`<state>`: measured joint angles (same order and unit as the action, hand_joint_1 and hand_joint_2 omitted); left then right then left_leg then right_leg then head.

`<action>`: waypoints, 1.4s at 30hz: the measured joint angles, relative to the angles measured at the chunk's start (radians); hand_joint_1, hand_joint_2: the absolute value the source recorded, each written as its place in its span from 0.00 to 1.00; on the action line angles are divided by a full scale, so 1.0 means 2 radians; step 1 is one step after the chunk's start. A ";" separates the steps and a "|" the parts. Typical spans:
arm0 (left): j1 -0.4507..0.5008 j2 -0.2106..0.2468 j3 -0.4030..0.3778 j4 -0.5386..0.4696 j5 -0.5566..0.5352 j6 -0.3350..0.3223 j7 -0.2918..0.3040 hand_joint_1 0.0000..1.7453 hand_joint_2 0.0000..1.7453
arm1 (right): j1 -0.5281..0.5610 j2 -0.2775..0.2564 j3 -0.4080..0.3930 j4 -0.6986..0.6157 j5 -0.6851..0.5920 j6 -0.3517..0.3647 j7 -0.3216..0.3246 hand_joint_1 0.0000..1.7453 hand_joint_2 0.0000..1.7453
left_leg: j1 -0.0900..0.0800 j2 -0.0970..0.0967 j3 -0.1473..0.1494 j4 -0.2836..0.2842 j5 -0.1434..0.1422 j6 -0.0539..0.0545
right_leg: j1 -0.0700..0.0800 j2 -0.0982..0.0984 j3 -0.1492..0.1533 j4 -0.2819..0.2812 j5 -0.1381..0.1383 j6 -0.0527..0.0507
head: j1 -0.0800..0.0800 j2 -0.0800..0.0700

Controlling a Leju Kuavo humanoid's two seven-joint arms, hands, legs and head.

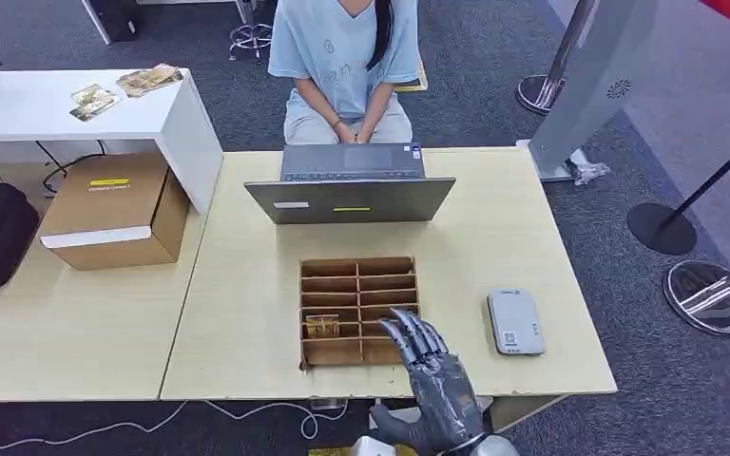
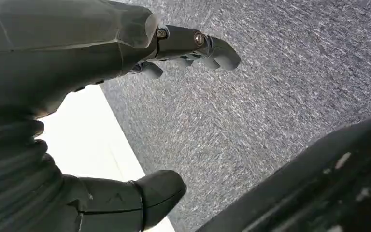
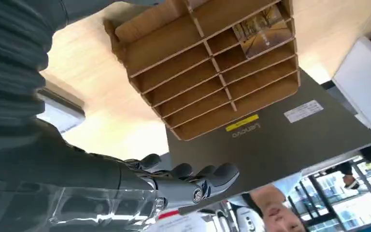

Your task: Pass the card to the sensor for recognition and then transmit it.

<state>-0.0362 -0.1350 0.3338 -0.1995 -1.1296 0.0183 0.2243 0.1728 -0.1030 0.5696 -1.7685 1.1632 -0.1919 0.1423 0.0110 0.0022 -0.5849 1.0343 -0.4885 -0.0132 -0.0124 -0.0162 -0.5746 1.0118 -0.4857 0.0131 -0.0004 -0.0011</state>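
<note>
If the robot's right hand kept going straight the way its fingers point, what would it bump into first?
Probably the laptop's lid: the right hand hovers at the brown divided box's near right corner, fingers aimed over it toward the laptop. Its height above the box is unclear.

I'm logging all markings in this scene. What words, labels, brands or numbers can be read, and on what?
"Lenovo": beside a yellow sticker on the laptop lid, seen upside down in the right wrist view.
White label on the laptop lid: too small to read.
Yellow label on the cardboard box: blurred.
Label on the grey sensor: too small.
Picture on the card in the divider tray: no legible words.
</note>
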 joint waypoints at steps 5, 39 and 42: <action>0.000 -0.002 0.000 0.000 -0.001 0.000 0.000 0.00 1.00 | -0.021 0.009 0.013 0.014 0.093 0.004 0.043 0.00 1.00 | 0.000 0.000 0.000 0.000 0.000 0.000 | 0.000 0.000 0.000 0.000 0.000 0.000 | 0.000 0.000; -0.004 -0.004 0.010 0.000 -0.001 0.000 -0.008 0.00 1.00 | -0.168 0.076 0.092 0.150 0.139 0.078 0.082 0.00 1.00 | 0.000 0.000 0.000 0.000 0.001 0.000 | 0.000 0.000 0.000 0.000 0.000 0.000 | 0.000 0.000; -0.004 -0.004 0.014 0.000 -0.001 0.000 -0.008 0.00 1.00 | -0.179 0.079 0.104 0.172 0.141 0.082 0.089 0.00 1.00 | 0.000 0.000 0.000 0.000 0.001 0.000 | 0.000 0.001 0.000 0.000 0.000 0.000 | 0.000 0.000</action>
<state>-0.0450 -0.1431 0.3609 -0.1995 -1.1307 0.0183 0.2087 -0.1861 0.0557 0.7774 -1.4245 1.4458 -0.0282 0.3211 0.0111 0.0029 -0.5844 1.0343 -0.4874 -0.0141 -0.0123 -0.0152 -0.5744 1.0126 -0.4850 0.0125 0.0000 -0.0011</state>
